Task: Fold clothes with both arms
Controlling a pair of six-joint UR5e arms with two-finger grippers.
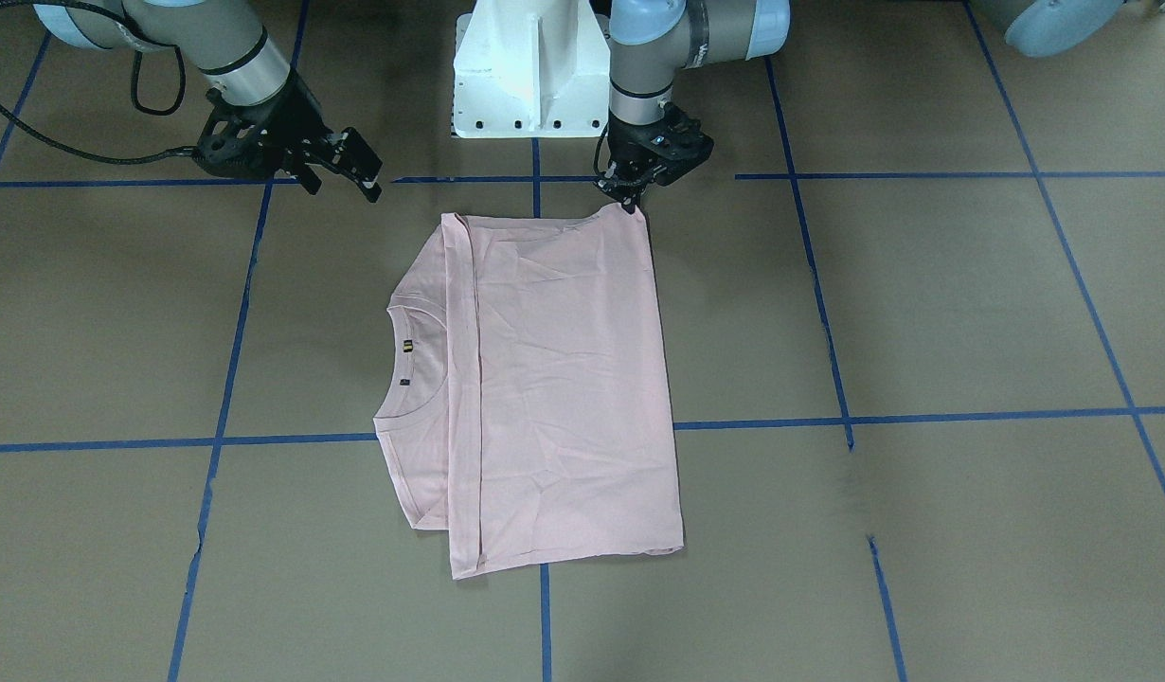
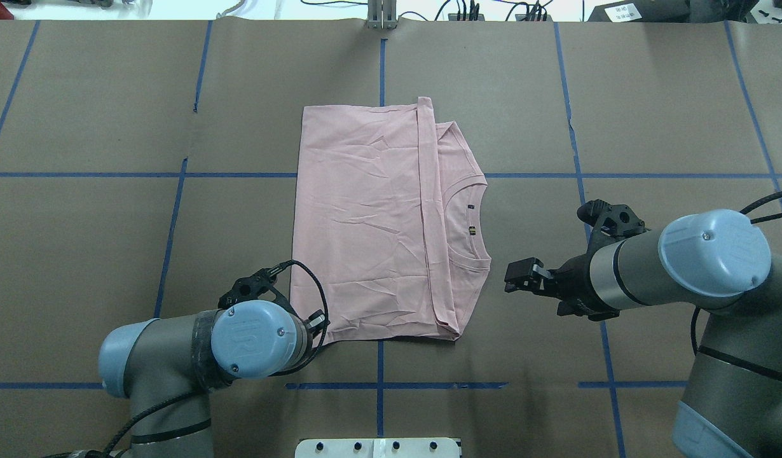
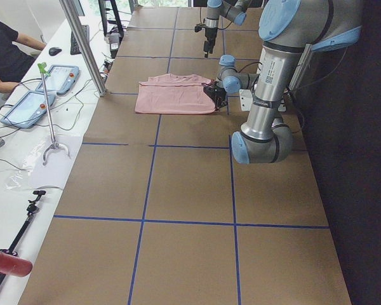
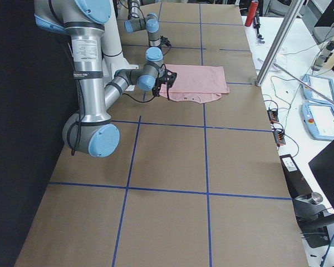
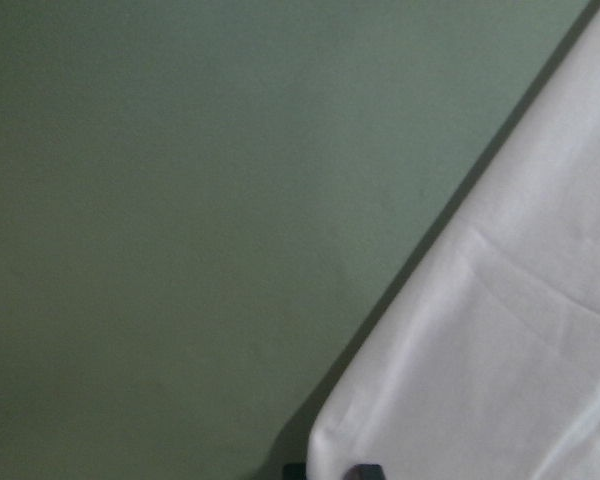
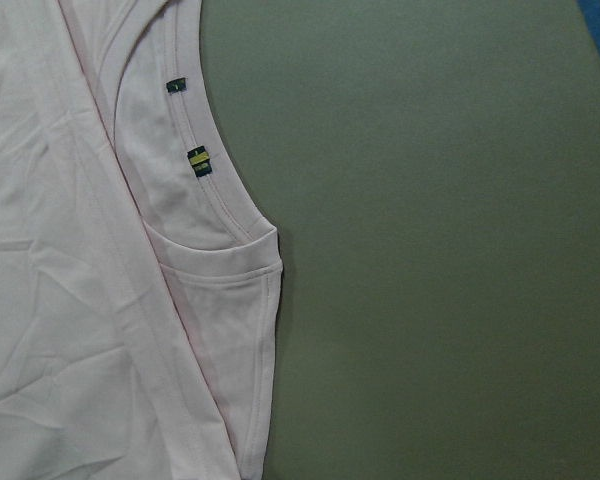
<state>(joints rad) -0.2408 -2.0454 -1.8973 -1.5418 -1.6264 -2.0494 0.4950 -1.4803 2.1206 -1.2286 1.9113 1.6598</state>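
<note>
**A:** Which arm is nearer the T-shirt [image 1: 564, 379]?

**B:** The left; the left end effector [image 1: 630, 197] is at the shirt's nearest corner; whether it pinches cloth, I cannot tell.

**A:** And the right end effector [image 1: 346, 188]?

**B:** Fingers spread, holding nothing; the collar [image 1: 407, 355] lies ahead of it, apart; the shirt runs lengthwise away from both across the table [image 1: 923, 303].

Nothing can be read with certainty. The pink T-shirt [image 6: 100, 330] carries two small tags inside its neckband: a dark one with yellow marks [image 6: 199, 161] and a plain dark one [image 6: 176, 86], both illegible. Dark lettering [image 3: 267, 81] runs along the near left arm [image 3: 260, 108], too small to make out.
</note>
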